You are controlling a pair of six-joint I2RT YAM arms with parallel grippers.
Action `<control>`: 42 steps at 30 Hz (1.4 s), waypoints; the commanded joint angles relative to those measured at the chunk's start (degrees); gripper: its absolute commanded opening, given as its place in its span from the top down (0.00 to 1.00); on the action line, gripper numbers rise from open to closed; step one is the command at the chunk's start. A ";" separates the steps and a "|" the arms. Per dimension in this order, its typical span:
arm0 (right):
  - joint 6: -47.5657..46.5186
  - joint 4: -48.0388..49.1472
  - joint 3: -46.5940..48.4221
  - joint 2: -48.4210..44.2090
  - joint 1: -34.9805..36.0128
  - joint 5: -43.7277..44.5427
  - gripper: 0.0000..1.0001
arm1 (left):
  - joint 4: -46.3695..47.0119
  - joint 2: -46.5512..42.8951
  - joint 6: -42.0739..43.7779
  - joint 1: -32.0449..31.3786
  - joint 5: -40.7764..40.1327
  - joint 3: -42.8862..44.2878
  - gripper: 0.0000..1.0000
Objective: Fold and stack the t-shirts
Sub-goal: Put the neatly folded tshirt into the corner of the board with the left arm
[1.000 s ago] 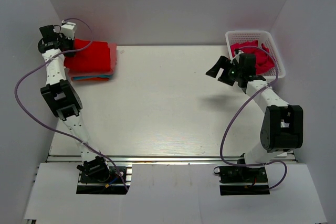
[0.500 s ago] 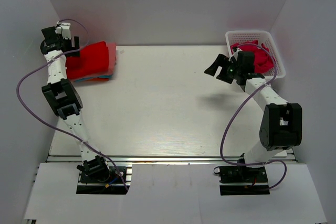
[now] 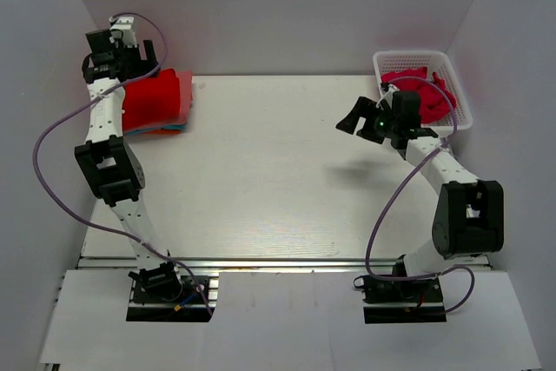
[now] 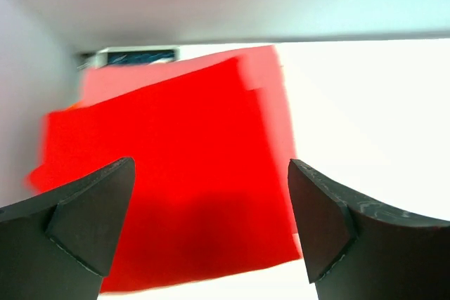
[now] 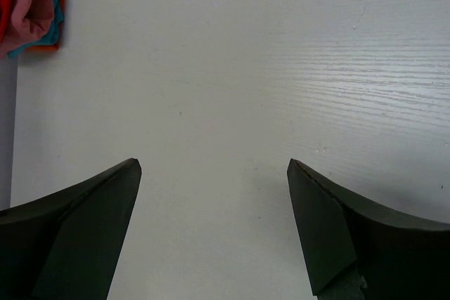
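I run two tools, both with jaws spread wide and nothing between them. My left tool (image 4: 209,166) hangs over the folded stack (image 3: 158,103) at the far left corner of the bench (image 3: 278,171), and my right tool (image 3: 363,121) hangs over bare bench near the one white basket (image 3: 417,57) at the far right. The stack shows four colours: one bright red t-shirt (image 4: 176,152) on top, then one pink layer (image 5: 31,15), one teal layer (image 5: 55,5) and one orange layer (image 5: 43,48) at its edge. The basket holds crumpled crimson-pink cloth (image 3: 415,86), and I cannot count the pieces in it.
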 commanded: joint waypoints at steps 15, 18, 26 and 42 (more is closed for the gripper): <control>-3.09 -0.21 -4.19 -5.01 -0.33 0.79 0.10 | 0.89 -0.18 -5.66 -7.50 4.38 -10.40 0.00; -3.09 -0.38 -4.19 -5.01 -0.50 0.88 0.10 | 1.41 1.77 -6.97 -7.51 5.70 -11.02 0.00; -3.61 -2.05 -3.84 -5.80 -0.50 2.11 0.10 | 3.71 7.57 -8.21 -9.08 7.99 -9.53 0.00; -2.47 5.59 -8.58 -12.66 -0.50 2.99 0.10 | 1.32 -5.86 -7.68 -14.53 5.80 -3.98 0.00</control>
